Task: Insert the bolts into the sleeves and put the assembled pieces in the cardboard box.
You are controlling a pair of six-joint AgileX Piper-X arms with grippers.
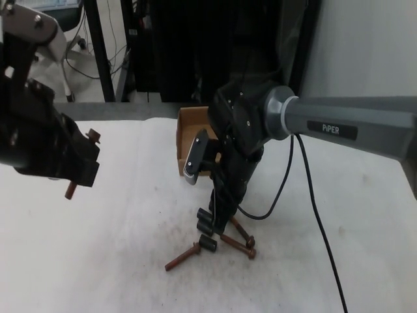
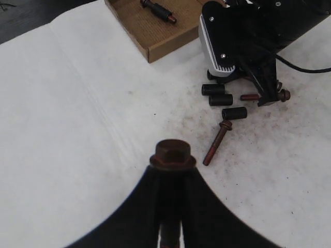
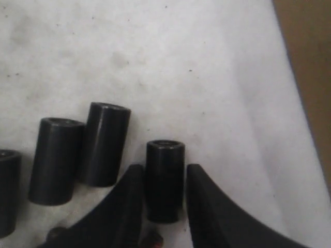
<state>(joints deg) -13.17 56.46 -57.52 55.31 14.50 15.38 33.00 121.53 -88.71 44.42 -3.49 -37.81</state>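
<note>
From the high view, the right arm covered much of the cardboard box [image 1: 191, 120]. The right gripper [image 1: 218, 210] was down on the white cloth [image 1: 130, 274] just in front of the box, among the loose sleeves [image 1: 206, 227], and whatever sat between its fingers was hidden. Well to the side of the box and above the cloth, the left gripper [image 1: 81, 163] held a bolt [image 1: 70, 190]. Only the bolt's head and tip showed past the fingers. Loose bolts [image 1: 182, 257] lay just past the sleeves, farther from the box.

The left wrist view opened up the box interior that the arm had blocked from above: one assembled piece [image 2: 158, 11] lay inside, with the box itself cut off by the frame edge. The left fingers [image 2: 147, 206] were clamped together on the bolt right under its hex head, the shank buried between them. Near the box, one of the loose bolts was half hidden behind the right gripper.

The right wrist view settled what neither other view could. The right fingers [image 3: 124, 206] were closed against both sides of one sleeve [image 3: 165, 191] lying on the cloth near the box wall, a brown strip at the frame edge. Beside it two loose sleeves touched each other, and a third was cut off. Reddish bits by the fingers were too cropped to identify.
</note>
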